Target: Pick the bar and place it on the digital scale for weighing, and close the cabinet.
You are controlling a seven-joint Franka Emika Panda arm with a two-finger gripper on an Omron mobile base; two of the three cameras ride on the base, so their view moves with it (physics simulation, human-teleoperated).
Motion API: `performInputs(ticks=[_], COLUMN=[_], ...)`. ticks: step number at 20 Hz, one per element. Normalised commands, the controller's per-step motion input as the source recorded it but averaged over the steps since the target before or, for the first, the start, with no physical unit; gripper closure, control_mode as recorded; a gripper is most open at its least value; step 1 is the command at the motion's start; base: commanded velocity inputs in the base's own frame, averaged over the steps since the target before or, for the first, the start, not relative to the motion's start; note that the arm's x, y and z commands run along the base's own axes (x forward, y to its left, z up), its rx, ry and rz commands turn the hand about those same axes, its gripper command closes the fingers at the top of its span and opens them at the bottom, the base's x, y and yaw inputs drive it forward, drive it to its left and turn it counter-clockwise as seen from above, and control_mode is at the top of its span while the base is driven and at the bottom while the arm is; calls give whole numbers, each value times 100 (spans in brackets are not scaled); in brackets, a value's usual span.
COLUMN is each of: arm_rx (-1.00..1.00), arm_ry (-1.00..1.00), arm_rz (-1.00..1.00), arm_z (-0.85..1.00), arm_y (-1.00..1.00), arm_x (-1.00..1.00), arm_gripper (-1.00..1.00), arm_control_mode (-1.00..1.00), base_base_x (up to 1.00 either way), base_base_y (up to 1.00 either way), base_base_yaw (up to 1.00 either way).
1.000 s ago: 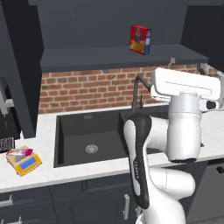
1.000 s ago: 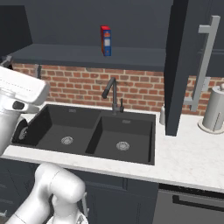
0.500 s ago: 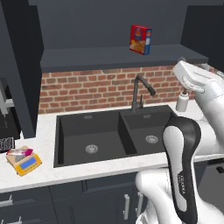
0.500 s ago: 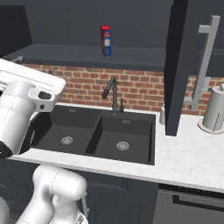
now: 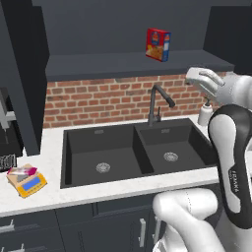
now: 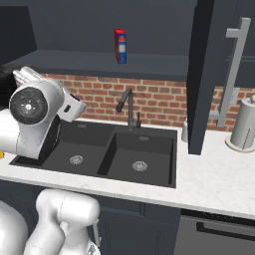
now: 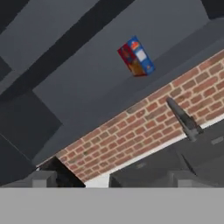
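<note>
The pink and white bar (image 5: 21, 171) lies flat on the orange-yellow digital scale (image 5: 30, 184), at the counter's left end. The dark cabinet stands open over the sink, its left door (image 5: 22, 74) and right door (image 6: 204, 74) swung out, the right one with a long silver handle (image 6: 232, 69). My gripper (image 5: 201, 78) hangs high above the right sink basin, far from the scale; it appears too in the right base view (image 6: 74, 99). In the hand view the gripper (image 7: 113, 180) is open with nothing between its fingertips (image 7: 43, 178), facing the cabinet shelf and brick wall.
A red and blue cereal box (image 5: 158, 44) stands on the open cabinet shelf. Below are a black double sink (image 5: 133, 150) and faucet (image 5: 156, 103). A soap dispenser (image 5: 204, 114) and a paper towel roll (image 6: 244, 124) stand on the right counter.
The arm has swung over to the right above the sink, carrying the hand with it. The bar, the scale and the cabinet doors have stayed put.
</note>
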Motion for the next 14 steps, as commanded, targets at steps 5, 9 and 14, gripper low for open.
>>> performInputs(ticks=[5,9,14], arm_rx=[41,43,18], arm_ry=[47,6,0], arm_rz=[22,18,9], arm_z=[-47,-90,-100], arm_y=[3,26,67], arm_x=[43,9,0], arm_gripper=[-100,-100,-100], arm_control_mode=[-100,-100,-100], base_base_x=[0,0,0], base_base_y=[0,0,0], base_base_yaw=[0,0,0])
